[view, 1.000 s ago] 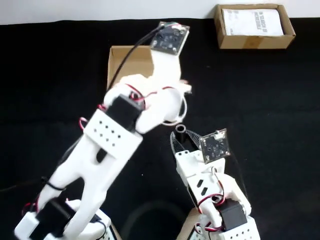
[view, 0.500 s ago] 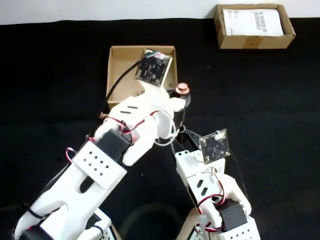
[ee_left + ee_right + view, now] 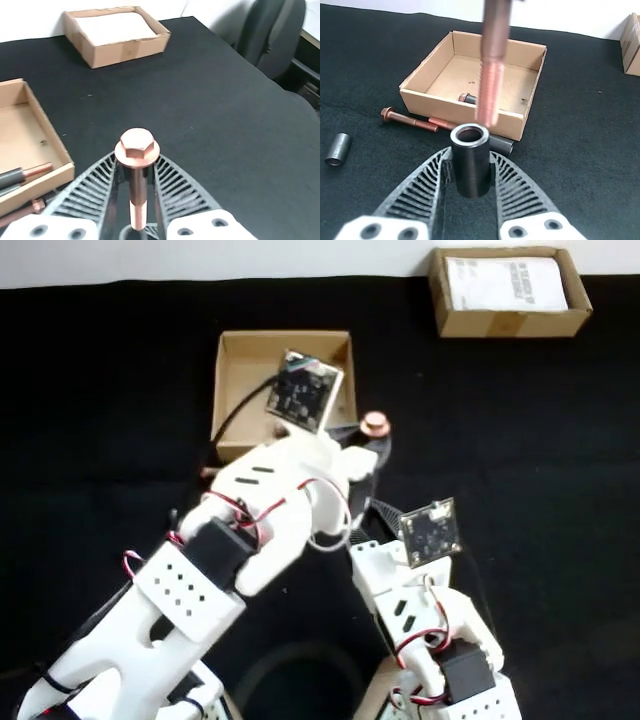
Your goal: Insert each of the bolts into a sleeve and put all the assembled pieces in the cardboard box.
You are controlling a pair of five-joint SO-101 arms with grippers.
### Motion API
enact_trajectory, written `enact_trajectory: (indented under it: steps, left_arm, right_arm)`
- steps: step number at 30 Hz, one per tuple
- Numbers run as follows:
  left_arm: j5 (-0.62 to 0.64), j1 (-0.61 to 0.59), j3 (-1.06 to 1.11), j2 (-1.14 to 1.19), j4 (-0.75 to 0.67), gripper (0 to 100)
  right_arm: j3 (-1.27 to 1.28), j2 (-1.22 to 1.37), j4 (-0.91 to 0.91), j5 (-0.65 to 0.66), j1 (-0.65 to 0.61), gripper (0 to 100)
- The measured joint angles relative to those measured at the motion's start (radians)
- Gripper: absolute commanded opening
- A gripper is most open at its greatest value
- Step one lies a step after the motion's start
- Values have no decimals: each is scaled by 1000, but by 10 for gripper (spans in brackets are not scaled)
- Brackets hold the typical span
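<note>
My left gripper is clamped on a copper hex bolt, held upright at mid-frame in the high view. Its threaded tip is just above the mouth of the dark sleeve, pinched upright in my right gripper. The cardboard box sits just upper left. The printed sheet in the upper-right box is too small to read.

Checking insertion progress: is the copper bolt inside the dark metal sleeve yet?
Out: the threaded tip of the copper bolt hangs outside the empty mouth of the dark metal sleeve.
</note>
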Motion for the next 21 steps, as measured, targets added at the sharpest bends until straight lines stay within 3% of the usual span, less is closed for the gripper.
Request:
enact_trajectory:
  steps: [21]
  left_arm:
    - [0,-40,57,-89,-9,9]
  right_arm:
    - [41,0,-32,0,0,6]
